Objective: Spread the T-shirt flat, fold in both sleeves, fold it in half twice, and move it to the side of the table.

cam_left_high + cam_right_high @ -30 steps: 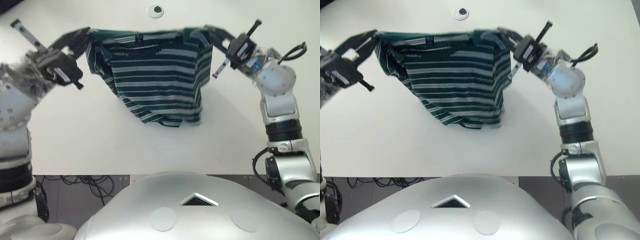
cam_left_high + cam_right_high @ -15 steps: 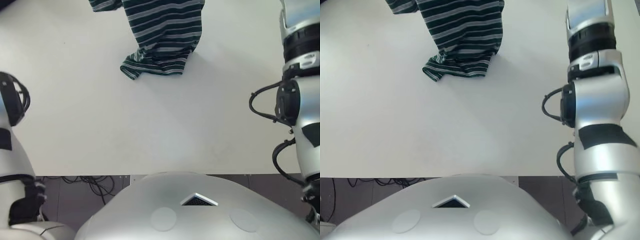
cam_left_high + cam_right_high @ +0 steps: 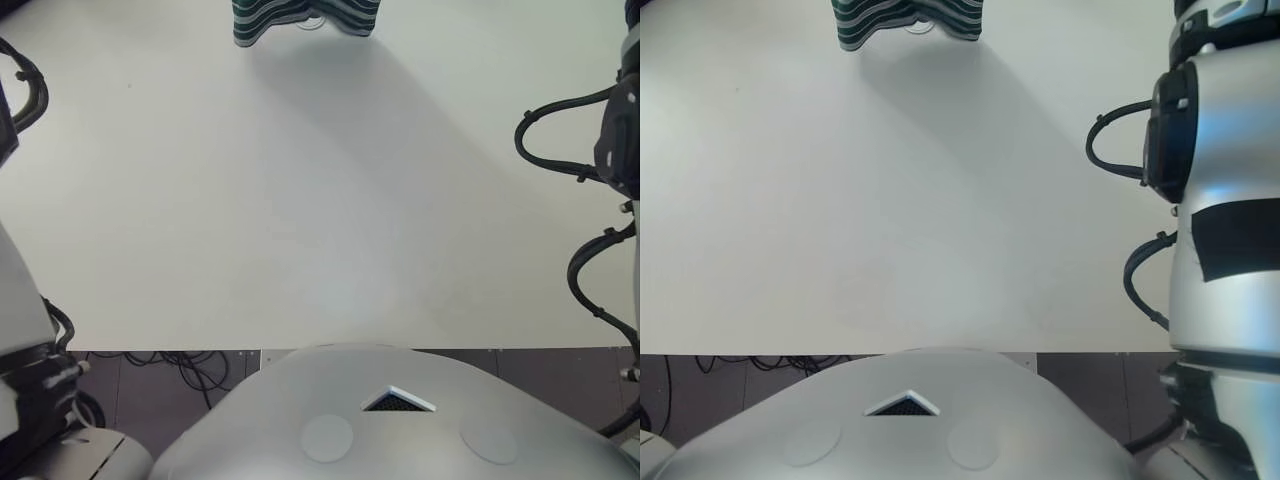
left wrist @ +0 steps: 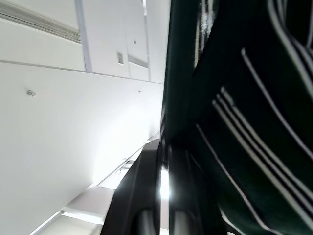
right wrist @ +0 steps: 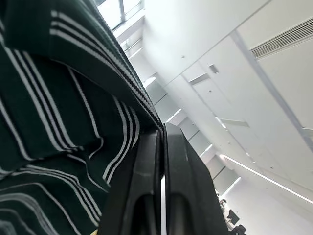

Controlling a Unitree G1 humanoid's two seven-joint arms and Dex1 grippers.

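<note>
— Where's the shirt (image 3: 305, 15)?
— Over the table (image 3: 300, 220), toward its far edge, midway between the sides.
— And the cables (image 3: 185, 365)?
— Below the near edge, toward the left corner.

**No legible text**

No writing, label, brand, number or sign can be read in any view. The T-shirt (image 3: 260, 20) carries only plain white stripes on dark green, and the white counter (image 3: 300, 200) bears no marking.
</note>
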